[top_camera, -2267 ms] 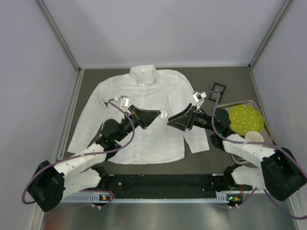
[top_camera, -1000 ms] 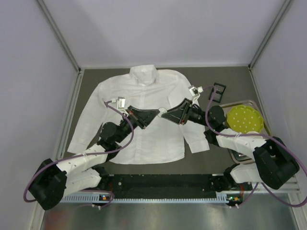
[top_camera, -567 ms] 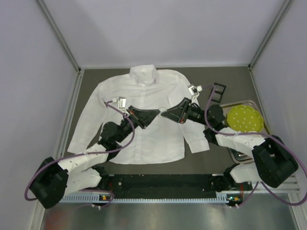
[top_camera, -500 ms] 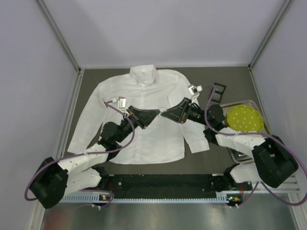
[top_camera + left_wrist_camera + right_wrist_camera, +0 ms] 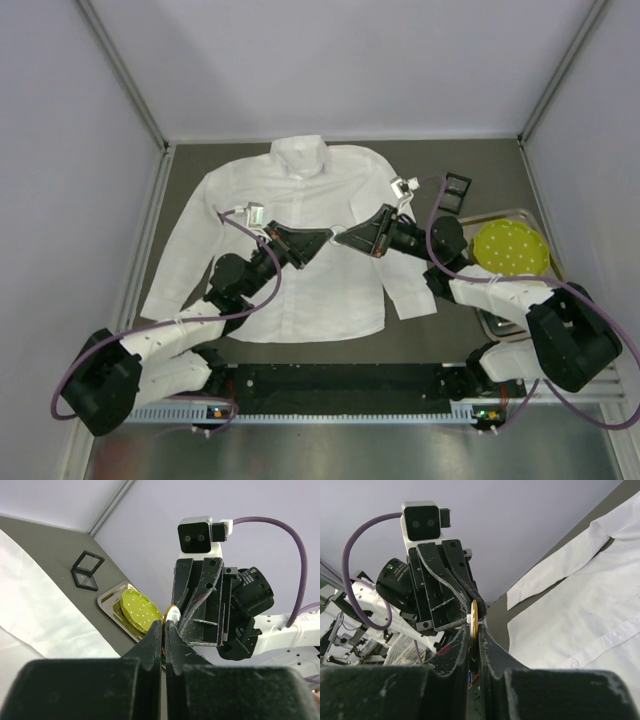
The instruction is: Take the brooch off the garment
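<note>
The garment, a white collared shirt (image 5: 300, 200), lies flat on the dark mat, also showing in the left wrist view (image 5: 30, 605) and the right wrist view (image 5: 580, 615). Above its chest my two grippers meet tip to tip. The brooch, a small gold disc (image 5: 173, 615), is pinched in my left gripper (image 5: 164, 625), which is shut on it. The same brooch (image 5: 474, 617) stands edge-on between the fingers of my right gripper (image 5: 474, 630), which are shut against both its faces. From above, the brooch still shows between the left gripper (image 5: 327, 236) and right gripper (image 5: 341, 237).
A small black square box (image 5: 455, 187) lies open beyond the shirt's right sleeve. A metal tray (image 5: 500, 213) at the right holds a yellow-green dotted plate (image 5: 512, 248). The mat's edges meet grey walls at the back and sides.
My right gripper has moved left up to the left gripper's tip and shut on the brooch held there. The left arm has barely moved and stays shut.
</note>
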Controlling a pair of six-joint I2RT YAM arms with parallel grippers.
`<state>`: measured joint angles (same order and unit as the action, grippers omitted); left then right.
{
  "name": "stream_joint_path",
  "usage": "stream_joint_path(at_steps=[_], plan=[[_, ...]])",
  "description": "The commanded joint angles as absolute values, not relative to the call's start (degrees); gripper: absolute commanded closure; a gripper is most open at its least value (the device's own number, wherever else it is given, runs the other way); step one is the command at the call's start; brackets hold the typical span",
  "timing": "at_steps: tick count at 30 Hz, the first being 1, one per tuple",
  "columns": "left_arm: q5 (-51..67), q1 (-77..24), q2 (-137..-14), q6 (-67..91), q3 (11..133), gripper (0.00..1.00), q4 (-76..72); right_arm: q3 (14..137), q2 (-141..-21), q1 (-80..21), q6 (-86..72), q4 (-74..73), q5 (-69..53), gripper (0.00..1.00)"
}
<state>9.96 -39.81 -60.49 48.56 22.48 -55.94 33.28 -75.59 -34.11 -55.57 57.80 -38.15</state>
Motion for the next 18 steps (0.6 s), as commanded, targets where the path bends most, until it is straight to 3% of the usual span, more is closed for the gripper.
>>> stream_joint_path(at_steps=[1,18], plan=[[12.7,-40.3,-58.8,46.8,24.3,1.0,-57.3,36.9,-75.4,-35.4,-53.2,56.6,-37.5,0.96],[13.9,-40.3,-53.9,39.4,25.3,1.0,-51.8,40.4,-76.7,-37.4,-58.0,41.9,-27.1,1.0]])
